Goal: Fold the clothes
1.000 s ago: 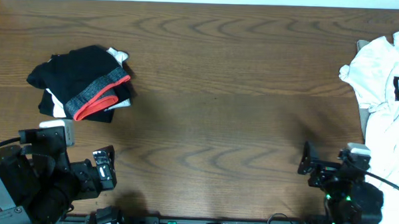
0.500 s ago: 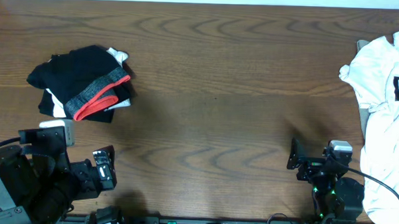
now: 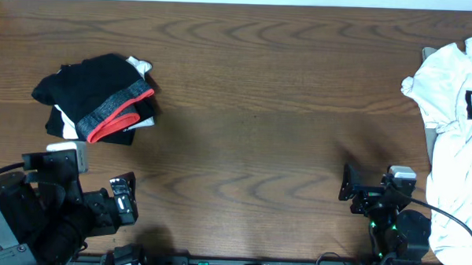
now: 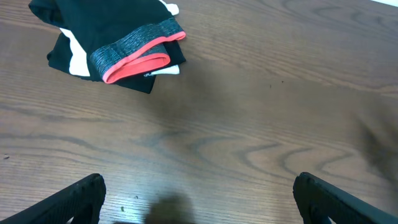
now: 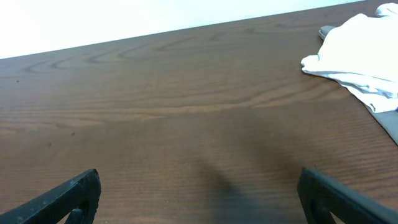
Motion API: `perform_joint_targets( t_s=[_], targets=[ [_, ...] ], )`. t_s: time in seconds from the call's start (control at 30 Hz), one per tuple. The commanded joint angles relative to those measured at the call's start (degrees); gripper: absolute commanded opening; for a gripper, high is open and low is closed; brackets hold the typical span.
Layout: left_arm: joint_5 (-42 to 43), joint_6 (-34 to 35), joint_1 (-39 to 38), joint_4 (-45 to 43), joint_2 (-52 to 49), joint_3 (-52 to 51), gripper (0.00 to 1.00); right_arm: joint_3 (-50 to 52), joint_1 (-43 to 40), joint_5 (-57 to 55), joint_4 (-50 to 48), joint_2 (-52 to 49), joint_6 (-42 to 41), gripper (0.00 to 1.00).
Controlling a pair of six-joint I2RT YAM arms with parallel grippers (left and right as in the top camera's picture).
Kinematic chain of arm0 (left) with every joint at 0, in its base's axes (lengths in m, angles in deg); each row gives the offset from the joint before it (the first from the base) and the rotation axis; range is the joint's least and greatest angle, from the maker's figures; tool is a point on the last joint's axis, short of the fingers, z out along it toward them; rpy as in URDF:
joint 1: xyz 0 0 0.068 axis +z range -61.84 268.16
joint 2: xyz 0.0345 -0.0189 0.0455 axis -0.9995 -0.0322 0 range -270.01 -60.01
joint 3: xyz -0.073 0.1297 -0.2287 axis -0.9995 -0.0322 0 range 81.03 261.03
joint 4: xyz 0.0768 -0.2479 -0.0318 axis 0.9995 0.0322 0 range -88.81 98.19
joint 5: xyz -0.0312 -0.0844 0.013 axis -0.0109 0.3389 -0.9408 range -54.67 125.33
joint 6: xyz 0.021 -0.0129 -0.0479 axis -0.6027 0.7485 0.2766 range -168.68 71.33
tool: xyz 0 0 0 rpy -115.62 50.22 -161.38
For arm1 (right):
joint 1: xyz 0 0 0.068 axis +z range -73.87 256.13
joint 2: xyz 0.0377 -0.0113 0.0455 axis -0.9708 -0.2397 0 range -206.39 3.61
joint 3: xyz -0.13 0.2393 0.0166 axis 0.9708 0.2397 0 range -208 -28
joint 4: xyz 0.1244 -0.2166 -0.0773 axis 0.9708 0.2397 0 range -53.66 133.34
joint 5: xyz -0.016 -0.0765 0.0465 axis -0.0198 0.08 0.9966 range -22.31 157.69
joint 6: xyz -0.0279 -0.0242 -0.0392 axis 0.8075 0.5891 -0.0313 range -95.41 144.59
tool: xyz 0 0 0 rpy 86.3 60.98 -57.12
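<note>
Across brown table (image 3: 260, 110), overhead alone shows both garments: white T-shirt (image 3: 453, 116), black lettering, heaped at 3 o'clock; folded black leggings (image 3: 95, 96), red-edged grey waistband, 10 o'clock. Left wrist view: leggings only, left gripper (image 4: 199, 186) fingers wide. Right wrist view: shirt edge, right gripper (image 5: 199, 180) fingers wide.

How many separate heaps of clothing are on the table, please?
2: black folded bundle far left; crumpled white T-shirt at the right edge, partly cropped, perhaps hiding more.
</note>
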Motion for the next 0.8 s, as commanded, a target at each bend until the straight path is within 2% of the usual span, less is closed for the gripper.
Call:
perform_joint_targets(
  t_s=[0.0, 0.17, 0.3, 0.4, 0.53, 0.6, 0.77],
  targets=[
    [-0.52, 0.50, -0.24, 0.11, -0.07, 0.37, 0.98, 0.26, -0.42, 0.44, -0.20, 0.46, 0.48, 0.99],
    [-0.52, 0.50, -0.22, 0.11, -0.07, 0.37, 0.98, 0.26, -0.42, 0.44, -0.20, 0.46, 0.48, 0.99],
    [-3.93, 0.07, -0.42, 0.61, 0.04, 0.35, 0.98, 0.26, -0.42, 0.44, -0.20, 0.46, 0.48, 0.99],
    [-3.69, 0.09, -1.05, -2.97, 0.61, 0.13, 0.98, 0.26, -0.42, 0.44, -0.20, 0.46, 0.48, 0.99],
    [-2.10, 0.04, -3.85, -16.06, 4.74, -5.05, 0.98, 0.26, -0.42, 0.44, -0.20, 0.46, 0.48, 0.99],
    [-1.53, 0.07, -5.53, -24.87, 8.59, -11.61, 0.98, 0.26, -0.42, 0.44, -0.20, 0.46, 0.48, 0.99],
    [-1.51, 0.11, -9.49, -40.46, 18.67, -30.34, 0.98, 0.26, -0.42, 0.44, -0.20, 0.46, 0.48, 0.99]
  ],
)
